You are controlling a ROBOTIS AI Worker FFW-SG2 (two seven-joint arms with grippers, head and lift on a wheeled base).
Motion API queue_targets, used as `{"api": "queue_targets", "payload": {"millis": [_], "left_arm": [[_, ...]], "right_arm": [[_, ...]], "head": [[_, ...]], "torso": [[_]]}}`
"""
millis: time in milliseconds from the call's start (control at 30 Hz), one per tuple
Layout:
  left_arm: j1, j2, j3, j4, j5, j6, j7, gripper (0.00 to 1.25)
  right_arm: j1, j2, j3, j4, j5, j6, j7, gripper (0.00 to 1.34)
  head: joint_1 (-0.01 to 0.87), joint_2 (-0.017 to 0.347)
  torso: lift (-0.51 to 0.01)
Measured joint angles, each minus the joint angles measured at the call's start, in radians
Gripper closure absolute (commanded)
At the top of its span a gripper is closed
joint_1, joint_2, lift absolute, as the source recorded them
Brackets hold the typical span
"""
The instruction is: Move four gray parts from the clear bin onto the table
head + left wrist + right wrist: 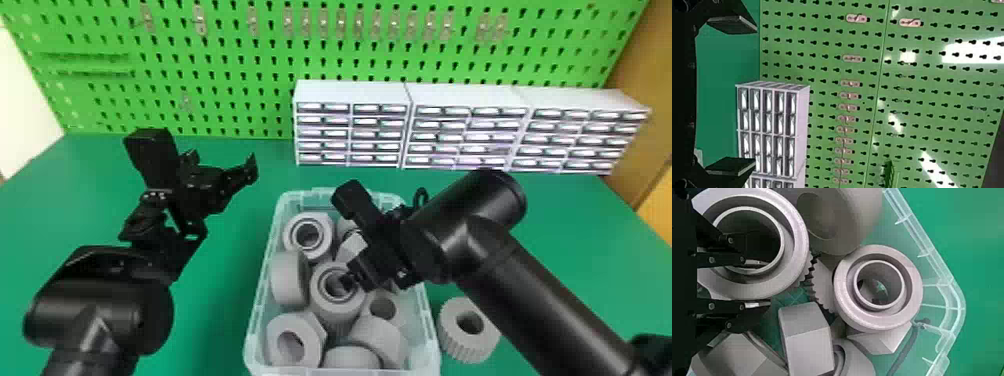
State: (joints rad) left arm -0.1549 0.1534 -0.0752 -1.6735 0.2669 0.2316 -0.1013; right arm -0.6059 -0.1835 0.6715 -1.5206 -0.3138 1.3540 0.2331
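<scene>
gray part [330,311], seemingly under right hand [352,281]

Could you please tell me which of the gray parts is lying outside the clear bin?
The toothed ring on the green table, just right of the clear bin; the other gray parts in view are inside the bin.

The bin [435,350] looks like clear plastic, slightly glossy, while the parts [807,350] look like matt gray plastic, smooth-faced on some and ridged on others. The tabletop [220,320] is smooth with a dull finish, and the green pegboard [922,117] looks like painted sheet with bright glossy patches. The arm [540,285] has a smooth black shell with a soft sheen.
</scene>
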Motion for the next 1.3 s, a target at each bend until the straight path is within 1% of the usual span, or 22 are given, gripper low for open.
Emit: {"api": "queue_targets", "payload": {"millis": [233,367,533,733,967,1100,1300], "left_arm": [[0.0,0.0,-0.001,0.0,-0.001,0.0,0.0,0.11],[0.0,0.0,-0.002,0.0,-0.003,0.0,0.0,0.1],[0.0,0.0,-0.001,0.0,-0.003,0.0,0.0,0.11],[0.001,0.0,0.001,0.0,-0.003,0.0,0.0,0.11],[0.002,0.0,0.004,0.0,-0.003,0.0,-0.002,0.11],[0.002,0.0,0.006,0.0,-0.002,0.0,-0.003,0.11],[0.003,0.0,0.009,0.0,0.0,0.0,-0.005,0.11]], "right_arm": [[0.003,0.009,-0.033,-0.03,0.015,-0.008,0.0,1.16],[0.006,0.013,-0.06,-0.066,0.036,-0.008,0.0,1.16],[0.014,0.015,-0.116,-0.126,0.067,-0.001,0.0,1.16],[0.036,0.02,-0.204,-0.215,0.136,0.026,0.0,1.16],[0.066,0.024,-0.304,-0.278,0.218,0.06,0.0,1.16],[0.085,0.02,-0.369,-0.314,0.267,0.088,0.0,1.16],[0.118,0.007,-0.45,-0.354,0.337,0.139,0.0,1.16]], "head": [[0.678,0.034],[0.678,0.034],[0.678,0.034],[0.678,0.034],[0.678,0.034],[0.678,0.034],[0.678,0.034]], "torso": [[-0.05],[-0.05],[-0.05],[-0.05],[-0.05],[-0.05],[-0.05]]}}
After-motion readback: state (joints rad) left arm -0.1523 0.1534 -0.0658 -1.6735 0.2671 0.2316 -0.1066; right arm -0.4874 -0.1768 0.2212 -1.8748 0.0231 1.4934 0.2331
